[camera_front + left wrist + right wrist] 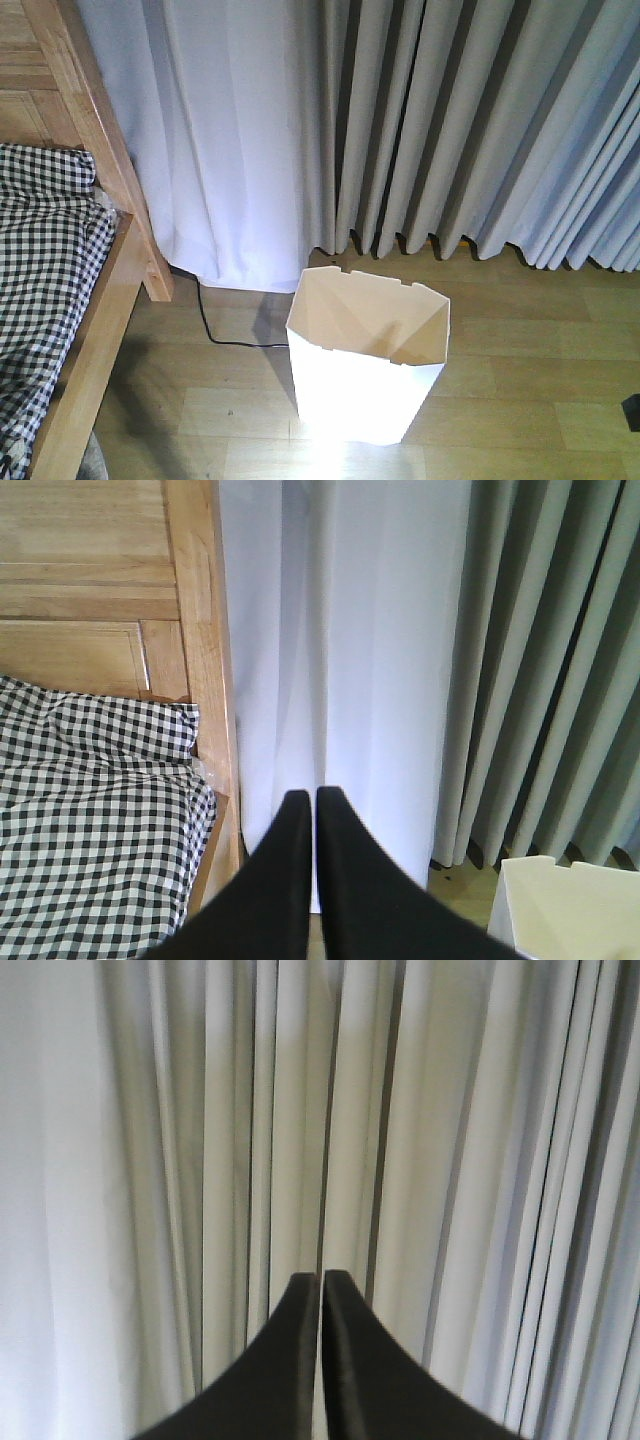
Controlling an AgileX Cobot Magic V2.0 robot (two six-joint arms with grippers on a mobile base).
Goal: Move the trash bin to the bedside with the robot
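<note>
**Grippers empty, bin near the bed**

Both grippers are pressed together on nothing. Front view: the white faceted plastic trash bin [365, 365] stands upright on the wooden floor, near the light wooden bed with checked bedding [60, 300] but apart from its frame. Left wrist view: the left gripper [306, 805] hangs beside the bed's post, the bin's rim at lower right. Right wrist view: the right gripper [321, 1285] faces only grey curtains [400, 1110]. Delivery looks nearly or fully done.

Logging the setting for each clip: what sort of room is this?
Most likely a bedroom: a wooden-framed bed with black-and-white checked bedding, floor-length curtains over a wood-look floor, and a white trash bin standing near the bed.
</note>
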